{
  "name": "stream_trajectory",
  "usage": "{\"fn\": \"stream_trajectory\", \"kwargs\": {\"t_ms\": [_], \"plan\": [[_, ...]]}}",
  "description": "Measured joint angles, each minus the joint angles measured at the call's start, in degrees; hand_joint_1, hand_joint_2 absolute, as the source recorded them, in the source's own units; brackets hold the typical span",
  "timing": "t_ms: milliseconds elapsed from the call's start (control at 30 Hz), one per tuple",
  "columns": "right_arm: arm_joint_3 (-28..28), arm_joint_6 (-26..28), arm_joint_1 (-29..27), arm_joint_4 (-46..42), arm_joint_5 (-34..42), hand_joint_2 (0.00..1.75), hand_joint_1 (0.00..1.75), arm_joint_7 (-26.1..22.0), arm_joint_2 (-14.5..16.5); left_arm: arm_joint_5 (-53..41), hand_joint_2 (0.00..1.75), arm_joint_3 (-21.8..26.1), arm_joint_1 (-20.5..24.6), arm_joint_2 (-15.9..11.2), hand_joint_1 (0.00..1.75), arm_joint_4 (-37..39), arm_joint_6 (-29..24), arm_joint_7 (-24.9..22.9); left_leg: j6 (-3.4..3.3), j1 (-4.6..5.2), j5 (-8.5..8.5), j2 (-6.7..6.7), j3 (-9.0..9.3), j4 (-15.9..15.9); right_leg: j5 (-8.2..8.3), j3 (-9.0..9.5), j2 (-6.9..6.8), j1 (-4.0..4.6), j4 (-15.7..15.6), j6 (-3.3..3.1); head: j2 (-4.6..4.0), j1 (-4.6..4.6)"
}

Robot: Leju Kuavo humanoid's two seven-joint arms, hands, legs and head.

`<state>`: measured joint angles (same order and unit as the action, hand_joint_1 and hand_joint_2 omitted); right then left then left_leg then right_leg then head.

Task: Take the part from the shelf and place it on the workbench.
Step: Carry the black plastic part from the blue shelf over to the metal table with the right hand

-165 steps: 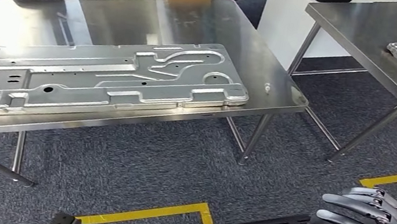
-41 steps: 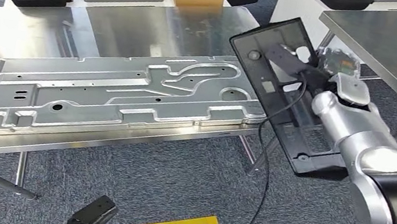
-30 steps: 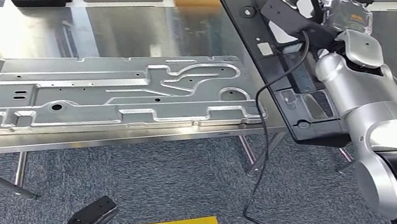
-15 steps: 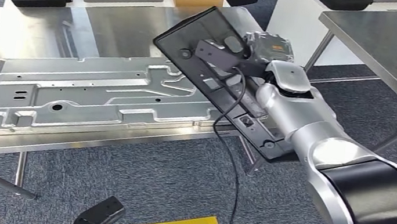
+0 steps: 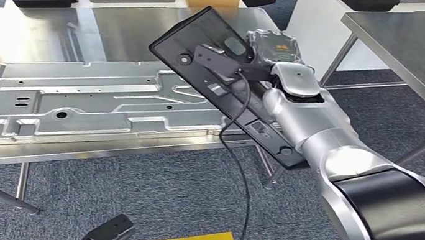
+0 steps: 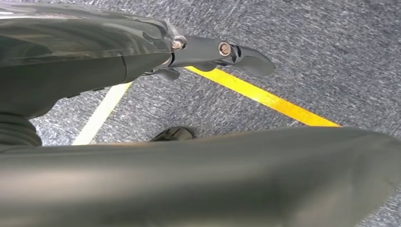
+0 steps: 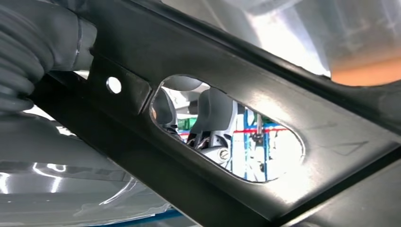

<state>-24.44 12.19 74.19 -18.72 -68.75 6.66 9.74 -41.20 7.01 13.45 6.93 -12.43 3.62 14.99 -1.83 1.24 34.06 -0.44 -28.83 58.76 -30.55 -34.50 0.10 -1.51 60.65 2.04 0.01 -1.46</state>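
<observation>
The right hand (image 5: 269, 56) is gripping the black part (image 5: 228, 81) near its upper middle, holding it tilted above the workbench (image 5: 147, 29) edge. The part is looking rigid, thin and light; its long overhang is probably levering against the grip, so a central hold suits it. The left hand is empty.

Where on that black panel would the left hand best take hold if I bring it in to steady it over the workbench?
Probably the black panel's free upper-left long edge, approached from the robot's left. The panel hangs tilted above the workbench; the right hand holds it near the middle, and a cable dangles below, so the low end looks more cluttered.
</observation>
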Motion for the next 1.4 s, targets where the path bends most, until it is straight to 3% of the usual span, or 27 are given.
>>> {"fn": "stream_trajectory", "kwargs": {"t_ms": [433, 767, 900, 1000, 1100, 1167, 1200, 1233, 1267, 1333, 1367, 1400], "plan": [[0.0, -2.6, 11.1, -0.9, -0.9, 1.75, 1.75, 1.1, 0.0, 0.6, 0.0, 0.5, -0.6, 0.0, 0.0, 0.0, 0.7, 2.2, 0.0, -0.01, 0.0, 0.0, 0.0, 0.0, 0.0, 0.01, -0.01, 0.01, 0.0, 0.0, -0.01, 0.0], [0.0, -2.6, 13.2, -1.0, -1.3, 1.75, 1.75, 1.2, 0.2, 0.5, 0.0, 0.6, -0.7, 0.0, 0.0, 0.0, 0.5, 2.2, -0.03, 0.08, 0.02, -0.01, -0.07, 0.2, 0.1, 0.02, -0.06, -0.13, -0.1, 0.1, 0.0, -0.01], [0.0, -2.5, 13.2, -1.0, -1.4, 1.75, 1.75, 1.1, 0.4, 0.5, 0.0, 0.6, -0.6, 0.0, 0.0, 0.0, 0.5, 2.2, -0.13, 0.2, 0.06, -0.02, -0.2, 0.4, 0.28, 0.01, -0.08, -0.26, -0.3, 0.38, -0.01, -0.01], [0.0, -2.4, 13.2, -1.0, -1.4, 1.75, 1.75, 1.0, 0.4, 0.5, 0.0, 0.6, -0.6, 0.0, 0.0, 0.0, 0.4, 2.1, -0.94, 0.04, -0.05, 0.01, 0.1, -0.4, 1.1, -0.18, -0.04, -0.28, 0.3, 1.23, -0.01, -0.01], [0.0, -2.3, 13.3, -1.0, -1.5, 1.75, 1.75, 1.0, 0.3, 0.5, 0.0, 0.6, -0.6, 0.0, 0.0, 0.0, 0.2, 2.1, -1.71, -0.54, -0.34, 0.06, 1.35, -1.5, -0.01, -2.6, 0.03, -0.08, 4.8, 1.53, -0.01, 0.1], [0.0, -2.3, 13.3, -1.0, -1.5, 1.75, 1.75, 0.9, 0.2, 0.5, 0.0, 0.6, -0.6, 0.1, 0.0, 0.0, 0.1, 2.1, -1.81, -0.65, -0.03, 0.05, 1.85, -1.6, -2.17, -6.67, 0.03, -0.01, 11.2, 1.56, -0.01, 0.16], [0.0, -2.4, 13.0, -1.0, -1.5, 1.75, 1.75, 0.9, 0.2, 0.5, 0.0, 0.6, -0.7, 0.1, 0.0, 0.0, 0.1, 2.1, -1.8, -0.7, 0.29, 0.03, 2.22, -1.6, -2.5, -8.62, 0.03, -0.02, 13.6, 1.6, -0.01, 0.16], [0.0, -2.4, 12.8, -1.0, -1.5, 1.75, 1.75, 0.9, 0.1, 0.5, 0.0, 0.6, -0.8, 0.1, 0.0, 0.0, 0.1, 2.1, -1.7, -0.77, 0.73, -0.01, 2.74, -1.6, -1.88, -9.95, 0.02, -0.02, 14.5, 1.7, -0.01, 0.17], [0.0, -2.4, 12.7, -1.0, -1.5, 1.75, 1.75, 0.9, 0.1, 0.4, 0.0, 0.6, -0.9, 0.1, 0.0, 0.0, 0.1, 2.1, -1.51, -0.85, 1.3, -0.07, 3.43, -1.6, -0.18, -10.27, 0.01, -0.02, 13.1, 1.83, -0.01, 0.17], [0.0, -2.4, 12.4, -0.9, -1.6, 1.75, 1.75, 0.9, 0.0, 0.4, 0.0, 0.6, -1.0, 0.2, 0.0, 0.0, 0.1, 2.1, -0.93, -1.08, 2.77, -0.15, 5.07, -1.6, 4.65, -9.12, -0.07, 0.08, 6.6, 1.93, -0.01, 0.14], [0.0, -2.3, 12.3, -0.7, -1.6, 1.75, 1.75, 0.9, -0.1, 0.4, 0.0, 0.6, -1.0, 0.2, 0.0, 0.0, 0.1, 2.1, -0.59, -1.21, 3.41, -0.16, 5.64, -1.7, 6.15, -8.58, -0.05, 0.31, 3.9, 1.71, -0.01, 0.09], [0.0, -2.4, 12.1, -0.6, -1.6, 1.75, 1.75, 0.9, -0.2, 0.4, 0.0, 0.6, -1.0, 0.2, 0.0, 0.0, 0.1, 2.1, -0.21, -1.33, 3.91, -0.12, 5.81, -1.8, 6.65, -8.18, 0.02, 0.6, 2.2, 1.15, -0.01, 0.05]]}}
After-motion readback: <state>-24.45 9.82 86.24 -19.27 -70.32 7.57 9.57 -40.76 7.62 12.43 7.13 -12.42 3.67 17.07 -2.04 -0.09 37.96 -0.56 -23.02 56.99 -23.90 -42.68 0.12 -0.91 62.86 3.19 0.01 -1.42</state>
